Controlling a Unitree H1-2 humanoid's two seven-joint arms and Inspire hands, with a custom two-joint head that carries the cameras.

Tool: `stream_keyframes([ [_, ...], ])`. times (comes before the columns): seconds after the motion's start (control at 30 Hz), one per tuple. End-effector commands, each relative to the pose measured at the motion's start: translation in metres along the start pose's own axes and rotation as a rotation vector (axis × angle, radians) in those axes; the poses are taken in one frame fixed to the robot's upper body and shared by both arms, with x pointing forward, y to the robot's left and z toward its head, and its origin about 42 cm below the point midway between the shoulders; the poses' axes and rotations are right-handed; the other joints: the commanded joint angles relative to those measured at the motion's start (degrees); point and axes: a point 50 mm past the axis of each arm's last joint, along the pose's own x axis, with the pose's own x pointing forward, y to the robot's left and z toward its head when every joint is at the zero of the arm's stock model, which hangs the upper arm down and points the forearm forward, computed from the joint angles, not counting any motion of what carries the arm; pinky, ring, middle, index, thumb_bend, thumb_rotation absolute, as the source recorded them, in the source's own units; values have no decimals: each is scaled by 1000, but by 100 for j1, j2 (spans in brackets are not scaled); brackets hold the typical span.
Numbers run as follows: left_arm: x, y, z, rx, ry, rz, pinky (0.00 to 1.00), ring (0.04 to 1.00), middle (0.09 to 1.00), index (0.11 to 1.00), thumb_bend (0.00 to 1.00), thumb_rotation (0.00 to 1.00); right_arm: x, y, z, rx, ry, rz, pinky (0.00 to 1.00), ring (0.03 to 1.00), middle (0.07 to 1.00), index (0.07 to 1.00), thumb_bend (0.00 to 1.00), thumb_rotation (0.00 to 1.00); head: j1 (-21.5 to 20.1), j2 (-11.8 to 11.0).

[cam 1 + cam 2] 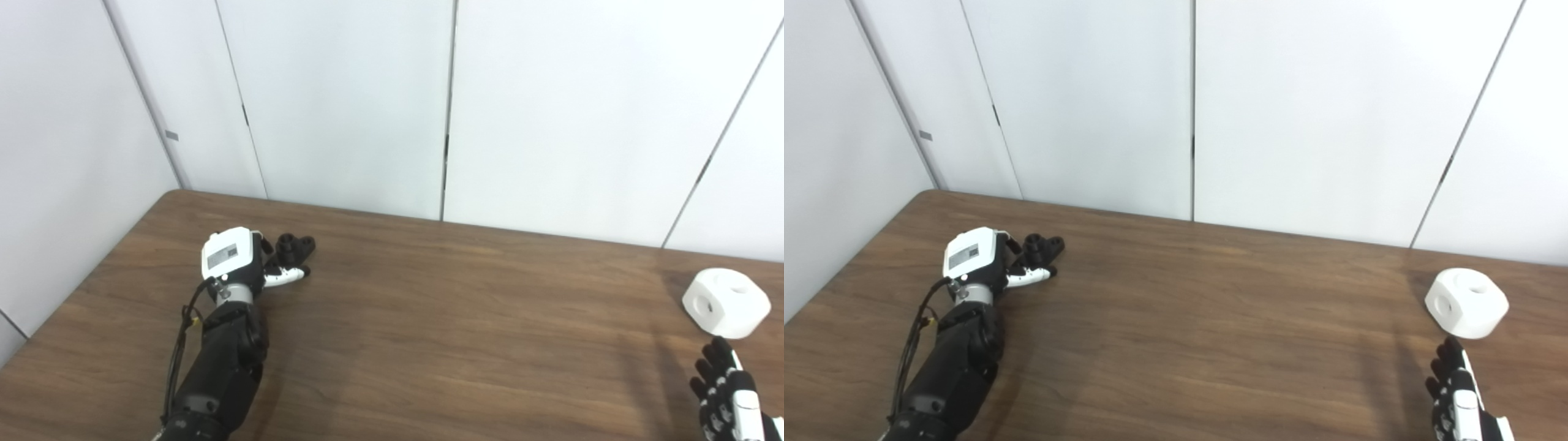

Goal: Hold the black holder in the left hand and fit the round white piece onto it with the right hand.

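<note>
Items counted on the table (429,318): one black holder (295,246) and one white piece (727,302). The white piece shows two round holes, one on top and one on its side. Robot hands in view: two, a left hand (242,260) and a right hand (726,389). One tabletop. No duplicates of either part noted.

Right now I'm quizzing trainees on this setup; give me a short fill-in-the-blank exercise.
1. The black holder lies by the ____ hand.
2. The white piece sits on the table's ____ side.
3. The right hand holds ____.
Missing words: left; right; nothing
</note>
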Motion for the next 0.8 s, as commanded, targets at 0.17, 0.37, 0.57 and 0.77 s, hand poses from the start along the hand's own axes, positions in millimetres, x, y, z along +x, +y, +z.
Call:
stream_keyframes([
  [0.17, 8, 18, -2, -43, 0, 67, 965, 905, 788, 491, 536, 79, 2, -2, 17, 5, -75, 7, 1000, 1000, 1000, 1000, 337, 991, 7, 24],
  [0.37, 5, 16, -4, -146, -3, 89, 926, 899, 775, 482, 523, 51, 1, -2, 17, 7, -70, -2, 1000, 1000, 1000, 998, 358, 991, 12, 30],
  [0.57, 6, 17, -3, -161, 2, 73, 847, 888, 782, 483, 521, 47, 3, -4, 16, -1, -82, 5, 1000, 1000, 1000, 1000, 395, 976, -1, 58],
  [0.77, 5, 18, -2, -177, -10, 65, 756, 852, 780, 483, 520, 44, 3, -4, 16, -9, -86, 4, 1000, 1000, 997, 995, 427, 984, -25, 66],
])
